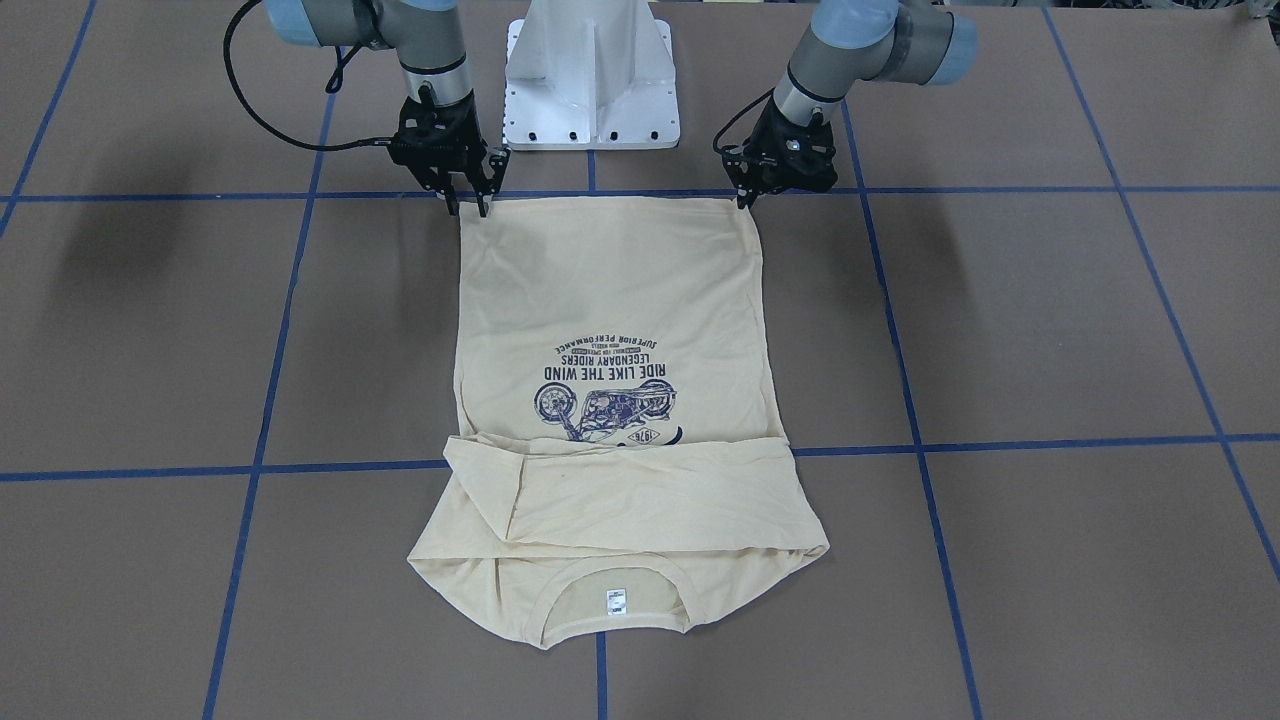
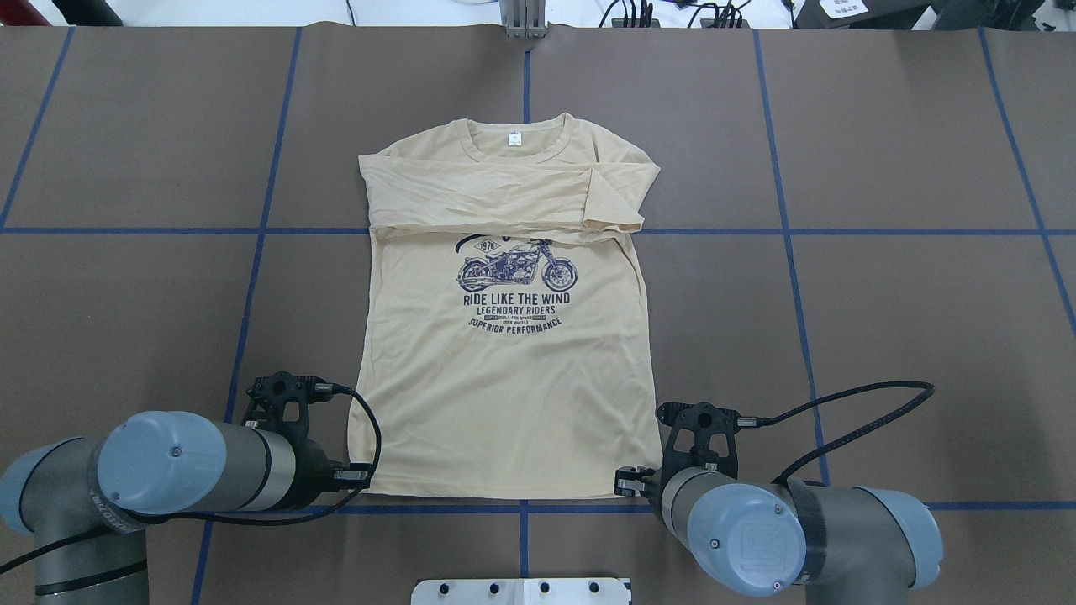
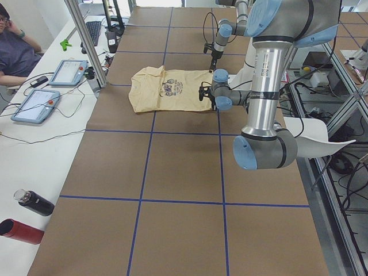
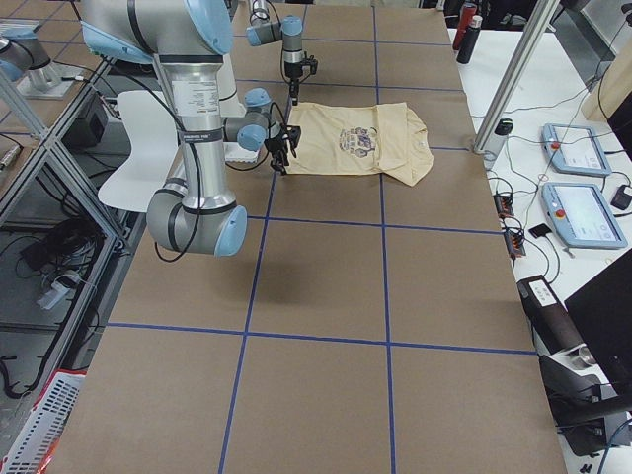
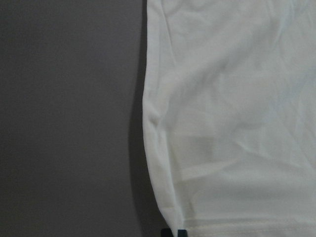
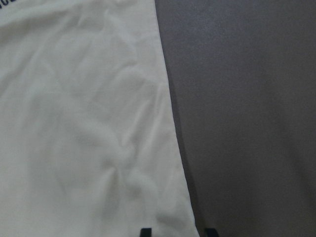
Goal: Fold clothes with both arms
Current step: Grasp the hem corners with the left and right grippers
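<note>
Already the sleeves of the T-shirt (image 1: 610,290) lie folded; my left gripper (image 1: 745,203) pinches one hem corner, my right gripper (image 1: 468,208) gapes around the other, body fold pending.

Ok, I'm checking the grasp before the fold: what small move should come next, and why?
Probably close the right gripper on its hem corner of the shirt. Its fingers stand apart astride that corner, while the left gripper looks pinched shut on the other corner; both need a hold before lifting.
</note>
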`<state>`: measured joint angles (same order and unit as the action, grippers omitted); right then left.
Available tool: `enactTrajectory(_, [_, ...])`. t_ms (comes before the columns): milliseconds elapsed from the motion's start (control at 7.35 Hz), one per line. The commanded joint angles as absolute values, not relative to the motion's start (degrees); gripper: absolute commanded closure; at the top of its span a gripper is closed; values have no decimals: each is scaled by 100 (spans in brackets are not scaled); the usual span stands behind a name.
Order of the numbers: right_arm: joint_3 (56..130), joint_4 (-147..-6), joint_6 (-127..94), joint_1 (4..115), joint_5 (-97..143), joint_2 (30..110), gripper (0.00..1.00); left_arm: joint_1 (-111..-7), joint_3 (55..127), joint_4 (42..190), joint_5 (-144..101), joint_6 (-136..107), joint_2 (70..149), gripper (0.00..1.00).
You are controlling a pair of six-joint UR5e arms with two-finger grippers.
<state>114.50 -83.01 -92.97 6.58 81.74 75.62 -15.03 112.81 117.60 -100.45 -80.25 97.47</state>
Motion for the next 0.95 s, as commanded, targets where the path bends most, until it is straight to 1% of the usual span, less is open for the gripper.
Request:
enactTrajectory(0, [11452, -8314, -9290, 659, 8174, 7559, 68, -1503, 11303, 11760, -10046, -8024, 9747, 100])
enactTrajectory(136, [11443, -8314, -9290, 633, 8174, 7567, 68, -1503, 11303, 11760, -10046, -8024, 9747, 100])
enactTrajectory(272, [11461, -8314, -9290, 633, 8174, 7559, 75, -1503, 11311, 11760, -10046, -8024, 9747, 100])
enactTrajectory(408, [11496, -8314, -9290, 642, 8183, 7559, 97, -1512, 11355, 11760, -10046, -8024, 9738, 100])
enactTrajectory(544, [11513, -8314, -9299, 650, 8165, 7550, 100, -1503, 11390, 11760, -10046, -8024, 9738, 100])
enactTrajectory(816, [11601, -8323, -9299, 703, 8200, 7559, 100, -1503, 11434, 11760, -10046, -8024, 9738, 100])
